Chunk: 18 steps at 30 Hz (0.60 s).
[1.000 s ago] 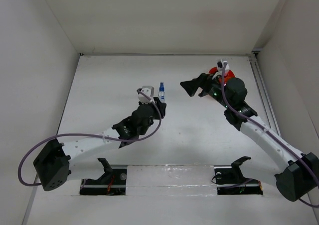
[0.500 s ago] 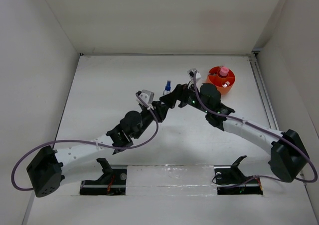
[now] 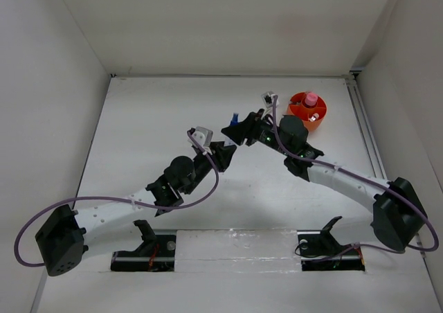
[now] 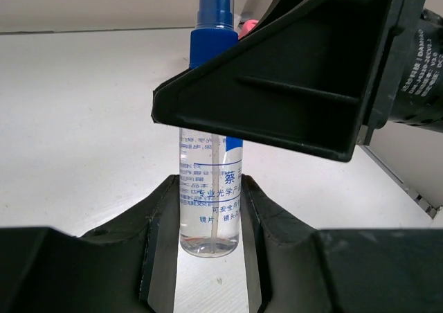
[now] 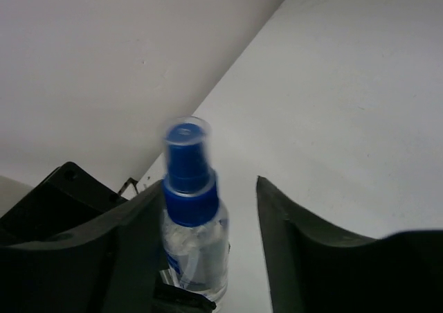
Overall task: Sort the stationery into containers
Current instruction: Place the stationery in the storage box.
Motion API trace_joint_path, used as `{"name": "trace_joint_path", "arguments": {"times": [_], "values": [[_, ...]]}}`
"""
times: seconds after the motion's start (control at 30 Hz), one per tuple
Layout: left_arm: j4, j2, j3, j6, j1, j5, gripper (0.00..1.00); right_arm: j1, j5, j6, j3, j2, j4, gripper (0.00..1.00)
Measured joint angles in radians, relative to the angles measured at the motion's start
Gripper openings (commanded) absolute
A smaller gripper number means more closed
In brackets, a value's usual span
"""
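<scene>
While the left gripper is clenched on the lower body of the clear blue-capped tube, keeping it upright over the white table, the right gripper straddles the same tube higher up with its jaws partly apart. One right finger appears to touch the tube's side; the other stands clear of it, with a gap between. From the left wrist view, a right finger crosses in front of the tube just under its blue cap, hiding the shoulder. The tube's base hangs well clear of the table. Overhead, both arms meet near the table's middle. To their right, well apart from both grippers, the round orange tub holds a brownish pink-capped tube upright; which compartment cannot be told
</scene>
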Motion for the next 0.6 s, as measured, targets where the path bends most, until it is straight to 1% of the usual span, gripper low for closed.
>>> {"name": "trace_joint_path", "arguments": {"times": [0.03,0.07,0.13,0.17,0.23,0.27,0.3,0.33,0.4,0.43,0.53,0.6], "values": [[0.000,0.000,0.000,0.000,0.000,0.000,0.00,0.000,-0.002,0.003,0.000,-0.003,0.002,0.47],[0.000,0.001,0.000,0.000,0.000,0.002,0.00,0.000,-0.005,0.007,0.000,-0.006,0.005,0.42],[0.000,0.002,0.000,0.000,0.000,0.003,0.00,0.007,-0.014,0.008,0.000,-0.013,0.007,0.21],[0.003,0.002,0.000,0.000,-0.002,0.002,0.00,0.008,-0.016,0.007,0.000,-0.014,0.006,0.00],[0.005,0.002,0.000,0.000,-0.002,-0.001,0.00,0.011,-0.018,0.006,0.000,-0.014,0.010,0.00],[0.004,0.002,0.000,0.000,-0.004,-0.006,0.07,0.012,-0.018,0.006,0.000,-0.014,0.010,0.00],[0.003,0.002,0.000,0.000,-0.005,-0.011,0.36,0.012,-0.018,0.005,0.000,-0.013,0.010,0.00],[0.001,0.002,0.000,0.000,-0.006,-0.021,0.51,0.012,-0.023,0.002,0.000,-0.013,0.011,0.00],[-0.016,0.003,0.003,-0.003,-0.006,-0.046,0.94,0.015,-0.031,-0.019,0.000,-0.013,0.008,0.00],[-0.028,0.004,0.007,-0.006,-0.006,-0.059,1.00,0.016,-0.031,-0.037,0.000,-0.013,0.008,0.00],[-0.104,0.007,0.040,-0.029,-0.004,-0.083,1.00,-0.004,-0.032,-0.116,-0.002,-0.038,-0.003,0.00],[-0.178,0.008,0.075,-0.043,-0.005,-0.090,1.00,-0.050,-0.028,-0.195,-0.002,-0.072,-0.003,0.00]]}}
